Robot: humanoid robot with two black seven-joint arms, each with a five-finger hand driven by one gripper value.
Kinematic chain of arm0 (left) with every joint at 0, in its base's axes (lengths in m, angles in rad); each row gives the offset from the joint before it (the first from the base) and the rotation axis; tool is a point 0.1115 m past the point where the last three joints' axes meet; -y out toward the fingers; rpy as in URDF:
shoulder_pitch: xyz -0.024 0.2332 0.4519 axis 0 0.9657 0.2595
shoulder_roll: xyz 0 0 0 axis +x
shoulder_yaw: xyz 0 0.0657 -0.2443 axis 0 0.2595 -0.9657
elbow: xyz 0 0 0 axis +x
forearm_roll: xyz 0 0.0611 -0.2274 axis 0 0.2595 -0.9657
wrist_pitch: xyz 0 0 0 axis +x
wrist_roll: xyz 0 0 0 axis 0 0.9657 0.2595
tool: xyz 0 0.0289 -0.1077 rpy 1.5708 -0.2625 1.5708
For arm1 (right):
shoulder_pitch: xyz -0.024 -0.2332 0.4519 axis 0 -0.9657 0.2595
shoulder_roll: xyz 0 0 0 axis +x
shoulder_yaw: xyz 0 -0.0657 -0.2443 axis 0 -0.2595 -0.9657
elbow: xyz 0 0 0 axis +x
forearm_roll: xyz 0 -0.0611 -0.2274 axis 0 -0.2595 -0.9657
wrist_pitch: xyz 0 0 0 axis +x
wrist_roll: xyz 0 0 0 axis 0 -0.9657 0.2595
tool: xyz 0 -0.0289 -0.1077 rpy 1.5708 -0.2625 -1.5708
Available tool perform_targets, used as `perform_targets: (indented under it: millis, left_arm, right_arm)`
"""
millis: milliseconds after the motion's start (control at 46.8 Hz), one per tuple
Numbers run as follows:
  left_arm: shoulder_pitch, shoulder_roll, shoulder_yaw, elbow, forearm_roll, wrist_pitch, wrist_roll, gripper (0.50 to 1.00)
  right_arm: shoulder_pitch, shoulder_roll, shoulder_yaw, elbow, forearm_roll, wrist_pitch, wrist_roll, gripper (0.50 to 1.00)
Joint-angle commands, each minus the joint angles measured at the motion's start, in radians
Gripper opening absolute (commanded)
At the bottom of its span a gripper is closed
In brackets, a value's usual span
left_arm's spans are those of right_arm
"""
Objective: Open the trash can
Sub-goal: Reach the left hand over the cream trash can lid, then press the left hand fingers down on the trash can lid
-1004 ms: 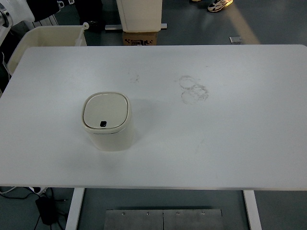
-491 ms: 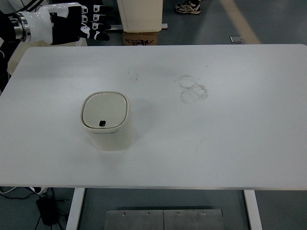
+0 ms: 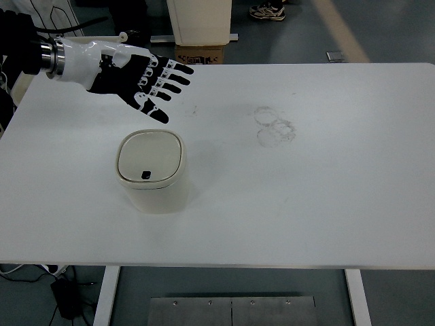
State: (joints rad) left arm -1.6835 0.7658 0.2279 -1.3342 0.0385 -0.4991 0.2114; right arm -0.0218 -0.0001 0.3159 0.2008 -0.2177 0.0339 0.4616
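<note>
Reaching in over the white table [image 3: 326,176], the left hand [image 3: 132,73] hovers, fingers [image 3: 170,76] spread and empty, beyond the lidded trash can [image 3: 151,170].

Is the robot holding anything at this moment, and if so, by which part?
Nothing is held. The left hand hovers open above the table, beyond the trash can, whose lid is shut.

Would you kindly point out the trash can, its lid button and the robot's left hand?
trash can [image 3: 155,193]: top view, front wall.
lid button [image 3: 146,176]: top view, dark button centre.
left hand [image 3: 129,73]: top view, palm.
</note>
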Motion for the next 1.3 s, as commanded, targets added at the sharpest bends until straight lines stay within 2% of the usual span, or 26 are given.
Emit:
perform_targets:
  millis: [0,214,342,684,1282]
  left_arm:
    - [-0.042,-0.002,0.039,-0.022,0.015,-0.015,0.002,1.000]
    - [-0.142,-0.006,0.122,-0.036,0.038,-0.112,0.028,1.000]
    - [-0.186,-0.008,0.154,-0.042,0.064,-0.112,0.029,1.000]
    - [-0.189,-0.010,0.225,-0.049,0.133,-0.112,0.042,1.000]
    - [-0.265,0.047,0.318,-0.195,0.135,-0.112,0.042,1.000]
  right_arm:
    - [0.002,0.000,0.000,0.000,0.000,0.000,0.000,0.991]
    - [0.002,0.000,0.000,0.000,0.000,0.000,-0.014,0.991]
    - [0.009,0.000,0.000,0.000,0.000,0.000,-0.037,0.991]
    - [0.045,0.000,0.000,0.002,0.000,0.001,-0.038,0.991]
    - [0.068,0.000,0.000,0.002,0.000,0.001,-0.038,0.993]
